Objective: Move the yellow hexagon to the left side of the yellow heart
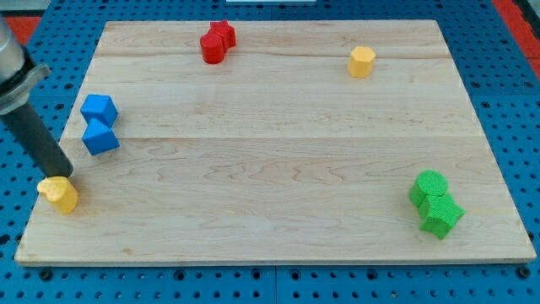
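Observation:
The yellow hexagon [362,62] sits near the view's top right of the wooden board. The yellow heart [59,193] lies at the view's left edge, low down. My tip [64,175] is at the end of the dark rod, touching or just above the top of the yellow heart, far to the left of the hexagon.
Two blue blocks [99,123] sit touching each other just above the heart. Two red blocks [217,41] sit together at the view's top middle. Two green blocks [435,203] sit together at the lower right. The board's left edge [51,160] is close to my tip.

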### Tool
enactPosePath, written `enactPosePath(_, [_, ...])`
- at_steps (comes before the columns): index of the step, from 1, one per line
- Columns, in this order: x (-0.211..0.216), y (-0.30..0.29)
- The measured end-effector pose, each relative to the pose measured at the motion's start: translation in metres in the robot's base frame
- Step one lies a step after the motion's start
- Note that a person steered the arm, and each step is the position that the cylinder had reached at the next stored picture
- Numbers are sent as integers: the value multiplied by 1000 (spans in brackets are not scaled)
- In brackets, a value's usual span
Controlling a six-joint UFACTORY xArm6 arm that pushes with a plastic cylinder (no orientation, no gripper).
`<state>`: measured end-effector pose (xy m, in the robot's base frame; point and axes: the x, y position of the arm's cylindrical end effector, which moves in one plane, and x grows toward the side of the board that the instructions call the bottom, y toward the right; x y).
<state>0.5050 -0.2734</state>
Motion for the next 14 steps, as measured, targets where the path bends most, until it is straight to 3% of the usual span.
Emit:
enactPosePath(2, [34, 22])
enactPosePath(3, [9, 43])
enactPosePath(4, [-16, 133])
enactPosePath(6, [-118, 351])
enactPosePath(8, [-240, 519])
enactPosePath(9, [-266, 461])
enactPosePath(10, [-230, 409])
enactPosePath(12, [-140, 369])
enactPosePath(14, [-58, 365])
